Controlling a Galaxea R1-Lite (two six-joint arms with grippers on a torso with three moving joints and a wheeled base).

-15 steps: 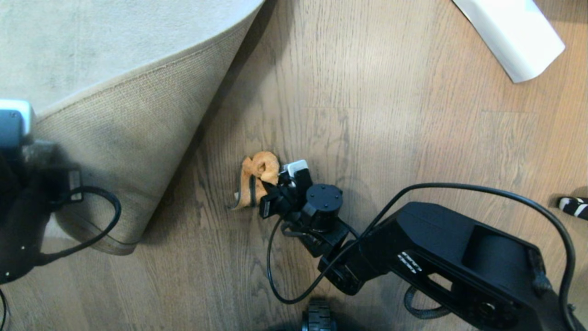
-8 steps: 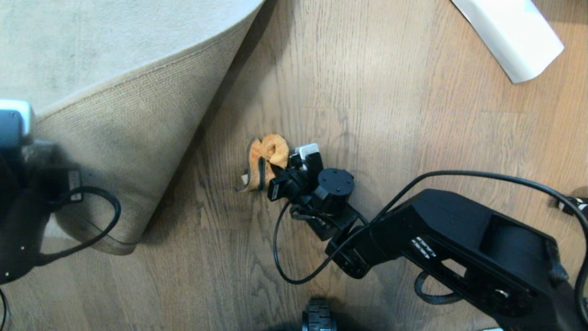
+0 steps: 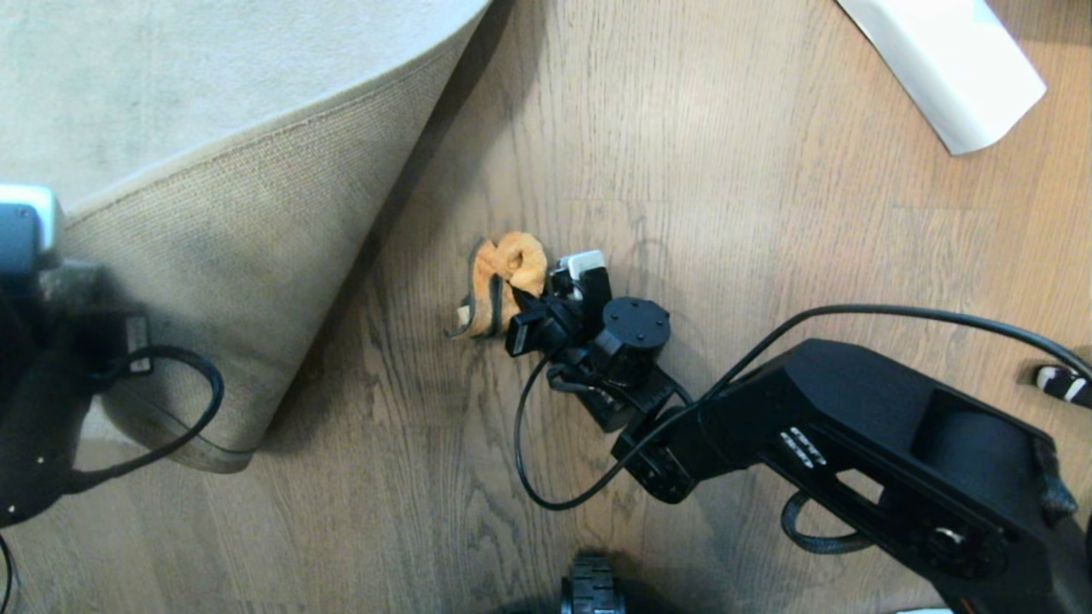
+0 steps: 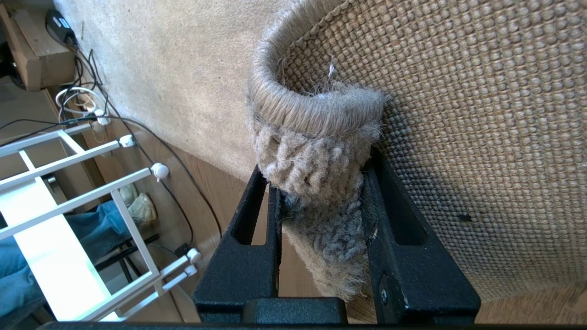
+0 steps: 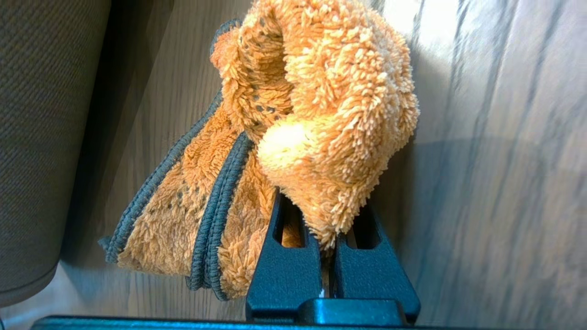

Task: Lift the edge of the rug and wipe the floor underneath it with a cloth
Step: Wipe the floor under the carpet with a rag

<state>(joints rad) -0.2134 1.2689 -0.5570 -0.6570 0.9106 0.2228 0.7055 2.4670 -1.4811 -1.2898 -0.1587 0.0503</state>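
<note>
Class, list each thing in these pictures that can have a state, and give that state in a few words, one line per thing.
Rug edge: lifted, folded back, tan backing showing.
Left claw: shut on the rug edge.
Cloth: bunched, resting on the floor.
Right claw: shut on the cloth.
Floor: bare beside the fold.
White roll: lying on the floor, apart.

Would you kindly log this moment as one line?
left tool: shut on grey rug edge | right tool: shut on orange fuzzy cloth | cloth on wood floor
</note>
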